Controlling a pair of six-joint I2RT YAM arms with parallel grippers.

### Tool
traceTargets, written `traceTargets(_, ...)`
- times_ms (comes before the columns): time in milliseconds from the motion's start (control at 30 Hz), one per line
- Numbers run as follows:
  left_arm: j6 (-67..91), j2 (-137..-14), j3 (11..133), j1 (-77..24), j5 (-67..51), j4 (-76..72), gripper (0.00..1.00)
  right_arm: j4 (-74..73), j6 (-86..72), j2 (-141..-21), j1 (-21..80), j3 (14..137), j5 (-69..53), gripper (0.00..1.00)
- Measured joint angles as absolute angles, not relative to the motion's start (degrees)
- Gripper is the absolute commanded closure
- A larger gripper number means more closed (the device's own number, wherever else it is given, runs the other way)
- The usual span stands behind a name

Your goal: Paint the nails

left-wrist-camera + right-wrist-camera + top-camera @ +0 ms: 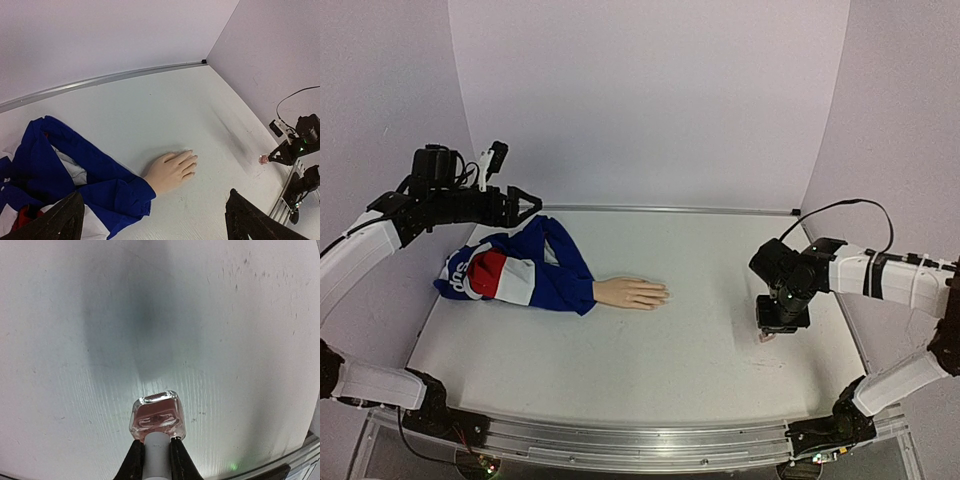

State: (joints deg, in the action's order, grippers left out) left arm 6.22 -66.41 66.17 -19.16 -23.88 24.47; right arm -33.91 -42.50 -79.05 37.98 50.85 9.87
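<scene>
A pale peach mannequin hand (632, 292) lies palm down at the table's middle, fingers pointing right; its blue, red and white sleeve (515, 270) trails left. Its nails (193, 159) are too small to make out. My left gripper (525, 203) is open and empty, raised above the sleeve at the back left; in the left wrist view its fingertips (62, 220) frame the hand (172, 170). My right gripper (767, 328) is shut on the white cap (156, 455) of a small pink bottle (157, 416), held over the table at the right, well apart from the hand.
White walls enclose the table at the back and both sides. A metal strip (670, 209) runs along the back edge and a rail (620, 440) along the front. A black cable (845, 208) loops above the right arm.
</scene>
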Motion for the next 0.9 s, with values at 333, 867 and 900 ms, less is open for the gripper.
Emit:
traceTargets(333,10.0,-72.4,66.1,-20.0,-32.9,21.5,0.02,-17.3,-32.2,-79.8,38.0,53.7,5.2,1.0)
traceTargets(867,5.2,-77.7,60.8,-36.2,-31.2,14.4,0.01,-0.9,-31.5,-97.0,45.4,76.3,-22.4,1.0)
traceTargets(900,2.4,-75.1,58.2,-37.6,-30.2,13.3,0.02,-0.7,-31.9,-97.2,45.6,77.2,-24.1,1.0)
